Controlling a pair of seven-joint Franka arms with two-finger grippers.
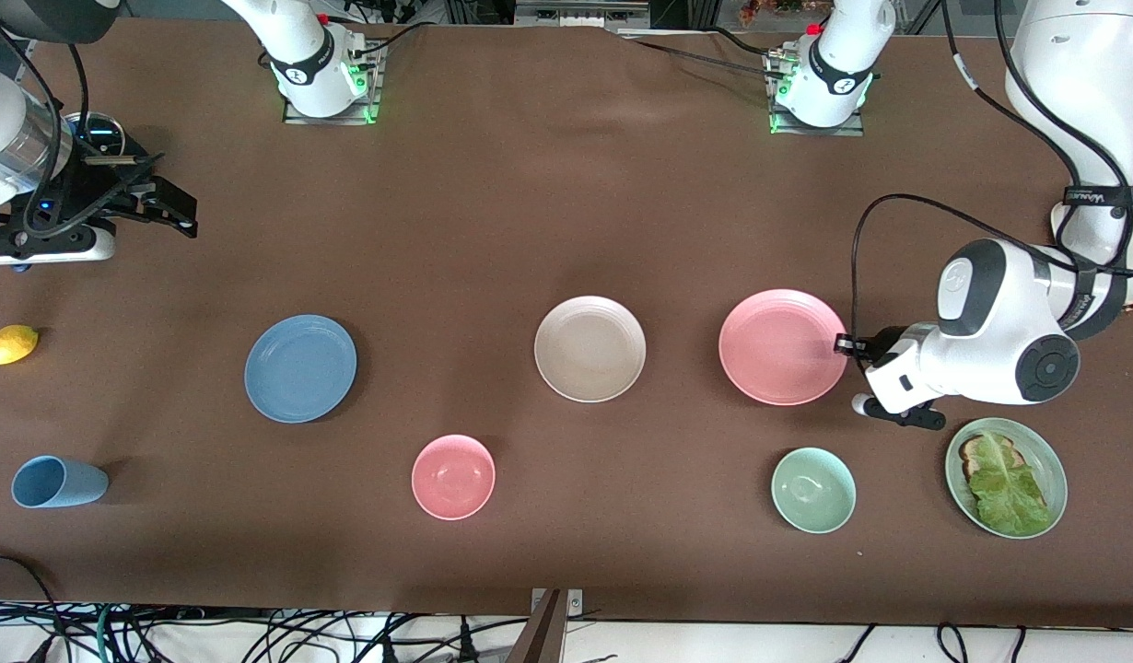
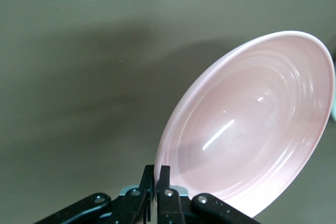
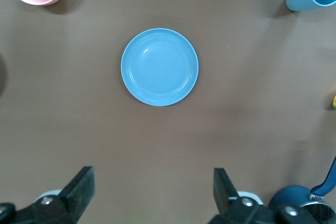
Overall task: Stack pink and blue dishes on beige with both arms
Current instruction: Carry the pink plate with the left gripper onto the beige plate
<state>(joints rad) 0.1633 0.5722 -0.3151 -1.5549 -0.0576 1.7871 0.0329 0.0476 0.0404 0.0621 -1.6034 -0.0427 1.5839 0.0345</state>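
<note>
- We see the brown tabletop carrying everything. The glossy white left arm reaches in from its own end, and the left gripper has its fingers pressed together on the rim of the flat round salmon-pink plate. The grip is thin and at the very edge, so we judge the plate could pivot or slip out when carried.
- The flat round pale beige plate lies mid-table just beside the pink one. A tilted arrival could knock it or land off-centre.
- The flat round dusty-blue plate sits toward the right arm's end, untouched.
- The right gripper hangs spread wide, waiting near that end's edge. Its arm is cut off by the frame.
- The small pale green bowl and the green plate with lettuce stand close to the left arm's wrist and gripper, which could brush them.
- In the left wrist view the pink plate seems to be lifting at the held rim, though we cannot be sure.
</note>
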